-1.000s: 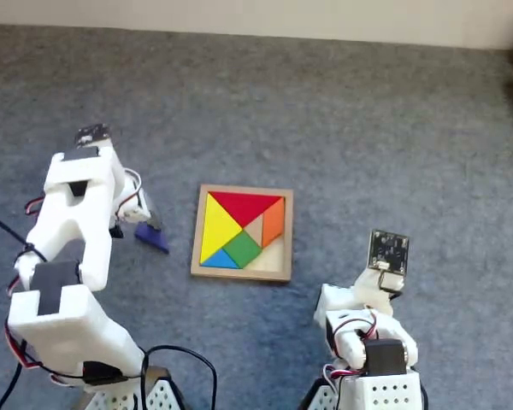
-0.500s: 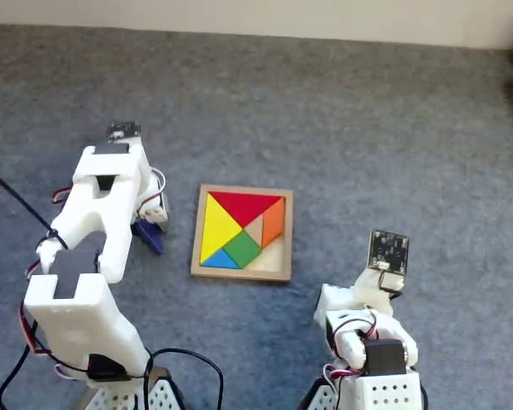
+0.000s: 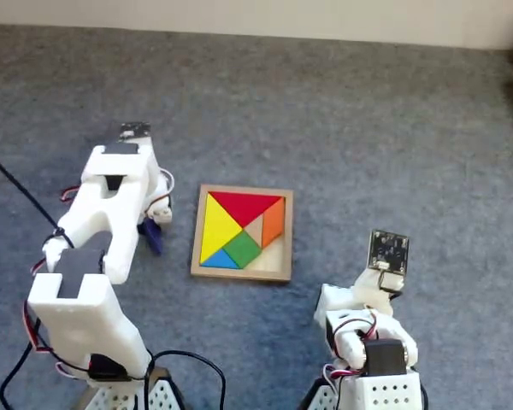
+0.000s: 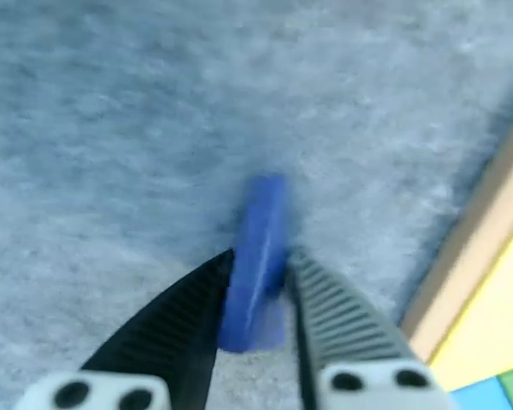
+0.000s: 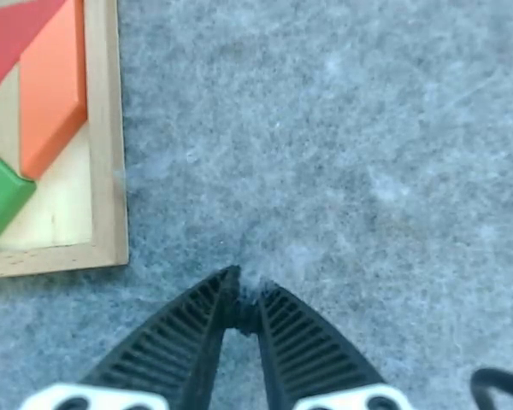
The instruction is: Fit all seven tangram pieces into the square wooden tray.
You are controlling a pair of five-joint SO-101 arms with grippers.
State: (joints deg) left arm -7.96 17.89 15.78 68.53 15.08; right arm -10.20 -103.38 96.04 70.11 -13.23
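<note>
The square wooden tray [image 3: 242, 273] lies mid-carpet holding red, yellow, green, orange and light blue pieces; bare wood shows at its lower right. The tray's edge [image 4: 487, 222] appears in the left wrist view and its corner [image 5: 111, 171] in the right wrist view. My left gripper [image 4: 258, 282] is shut on a dark blue piece [image 4: 256, 256], held on edge above the carpet just left of the tray. From above the blue piece [image 3: 152, 235] peeks out beside the left arm. My right gripper [image 5: 244, 299] rests shut and empty over carpet, near the tray's lower right corner.
Grey carpet surrounds the tray on all sides. A small circuit board [image 3: 388, 249] sits on the right arm, right of the tray. Cables [image 3: 184, 363] trail near the left arm's base.
The left arm has swung rightward toward the tray, carrying the dark blue piece with it. The right arm has stayed still.
</note>
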